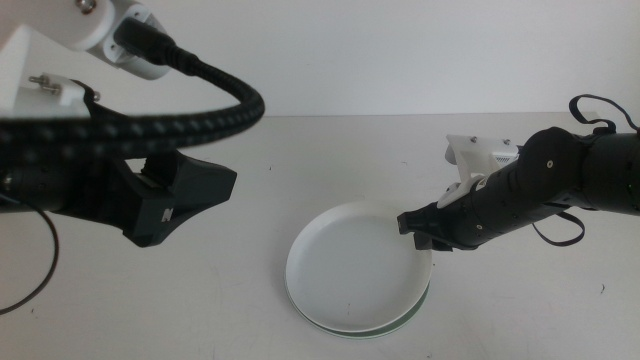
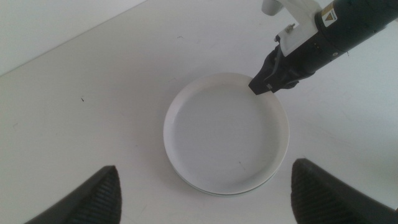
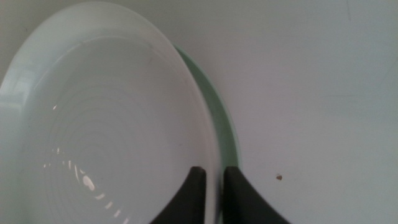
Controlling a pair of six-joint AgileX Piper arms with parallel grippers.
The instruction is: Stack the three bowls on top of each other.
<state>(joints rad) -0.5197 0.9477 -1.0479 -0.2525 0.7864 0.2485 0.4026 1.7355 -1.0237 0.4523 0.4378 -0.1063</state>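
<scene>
- The white bowl [image 1: 355, 262] sits on top of the mint green bowl [image 1: 420, 305], near the middle of the pale surface [image 1: 330, 160]. Only a thin green crescent shows under the white rim on the side toward the right arm.
- In the right wrist view the green bowl [image 3: 219, 118] peeks out as a narrow arc beside the white bowl [image 3: 93, 118], so the two are slightly off-centre from each other.
- The white bowl is empty; its inside shows only faint concentric rings and light glints.
- A grey bowl cannot be made out in any view; whether it lies beneath the other two cannot be told.
- The right claw [image 1: 420, 232] is at the white bowl's rim on the right arm's side. Its jaws are narrow and pinch the white rim [image 3: 213, 177], one jaw inside the bowl and one outside.
- The left wrist view shows the same claw [image 2: 270, 84] meeting the rim of the white bowl [image 2: 227, 134].
- The left claw [image 1: 185, 200] hangs above the surface to the left of the stack, apart from it, with its jaws spread wide and nothing between them.
</scene>
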